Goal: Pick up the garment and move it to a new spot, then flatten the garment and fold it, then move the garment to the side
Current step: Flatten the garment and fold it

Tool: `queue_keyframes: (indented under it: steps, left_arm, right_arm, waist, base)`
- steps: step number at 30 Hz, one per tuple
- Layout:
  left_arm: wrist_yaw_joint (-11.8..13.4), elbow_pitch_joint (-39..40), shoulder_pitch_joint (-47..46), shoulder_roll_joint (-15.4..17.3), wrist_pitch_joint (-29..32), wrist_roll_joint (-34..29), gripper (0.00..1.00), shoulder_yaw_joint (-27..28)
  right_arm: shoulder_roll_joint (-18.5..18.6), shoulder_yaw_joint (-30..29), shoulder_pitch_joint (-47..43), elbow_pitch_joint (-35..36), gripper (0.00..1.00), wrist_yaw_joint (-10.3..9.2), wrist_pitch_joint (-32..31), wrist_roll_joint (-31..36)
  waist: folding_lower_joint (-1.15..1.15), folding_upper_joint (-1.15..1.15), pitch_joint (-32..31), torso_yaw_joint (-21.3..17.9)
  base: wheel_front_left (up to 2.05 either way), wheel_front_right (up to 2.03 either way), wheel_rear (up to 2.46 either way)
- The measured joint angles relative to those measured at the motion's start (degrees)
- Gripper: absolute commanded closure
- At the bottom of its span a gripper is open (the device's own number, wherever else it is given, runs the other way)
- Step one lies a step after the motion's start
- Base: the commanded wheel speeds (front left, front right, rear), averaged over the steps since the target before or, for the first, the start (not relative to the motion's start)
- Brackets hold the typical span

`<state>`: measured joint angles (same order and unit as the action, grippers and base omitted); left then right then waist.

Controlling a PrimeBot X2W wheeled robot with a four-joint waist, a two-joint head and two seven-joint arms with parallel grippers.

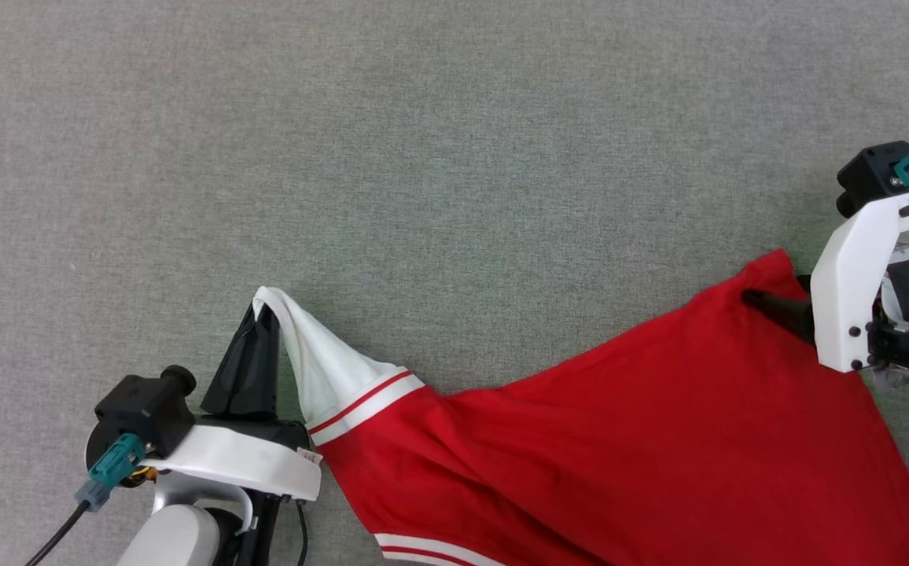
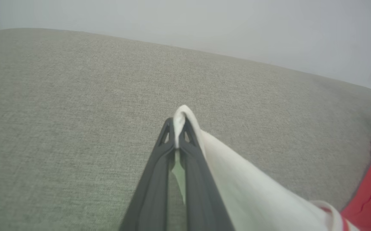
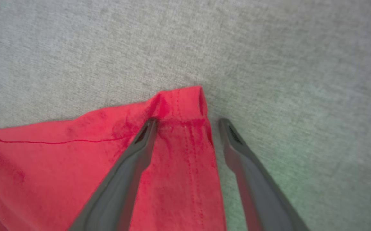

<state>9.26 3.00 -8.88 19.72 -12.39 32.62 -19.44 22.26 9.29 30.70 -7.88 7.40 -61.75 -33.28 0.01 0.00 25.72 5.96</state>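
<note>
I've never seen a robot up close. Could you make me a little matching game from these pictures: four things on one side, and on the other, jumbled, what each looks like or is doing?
Things:
1 left fingers
2 right fingers
3 sleeve
4 surface under the shirt

Descriptions:
A grey woven fabric
B spread apart at a red corner
C closed on white cloth
D white, with a red stripe near its edge

Pairs: 1-C, 2-B, 3-D, 4-A

Grey surface (image 1: 423,118) beyond the garment (image 1: 620,456) lies open.
</note>
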Motion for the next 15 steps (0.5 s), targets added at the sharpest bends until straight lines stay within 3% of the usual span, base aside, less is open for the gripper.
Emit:
queue_keyframes:
  steps: [1,2,8,15]
  left_arm:
    - [0.0,-0.3,-0.1,-0.1,-0.2,0.0,1.0,-0.1]
    - [-0.1,-0.5,-0.2,-0.1,-0.2,0.1,1.0,-0.1]
    - [-0.5,-1.7,-0.5,-0.2,-0.4,0.9,1.0,-0.1]
    - [-0.7,-3.2,-1.3,1.6,0.5,2.7,1.0,2.1]
  right_arm:
    - [0.0,0.0,0.2,-0.1,0.84,0.0,-0.7,0.0]
    - [0.0,0.0,0.3,-0.3,1.0,0.0,-1.1,-0.1]
    - [-0.8,0.6,0.2,-1.2,1.0,0.02,-1.7,-0.5]
    - [-0.7,1.7,-0.4,-1.9,1.0,0.1,5.8,0.8]
  waist:
    - [0.0,0.0,0.0,0.1]
    - [0.0,0.0,0.0,0.2]
    - [0.0,0.0,-1.1,0.1]
    - [0.0,0.0,-5.1,-0.8]
  base:
    - [0.0,0.0,0.0]
    - [0.0,0.0,0.0]
    - [0.0,0.0,0.0]
    - [0.0,0.0,0.0]
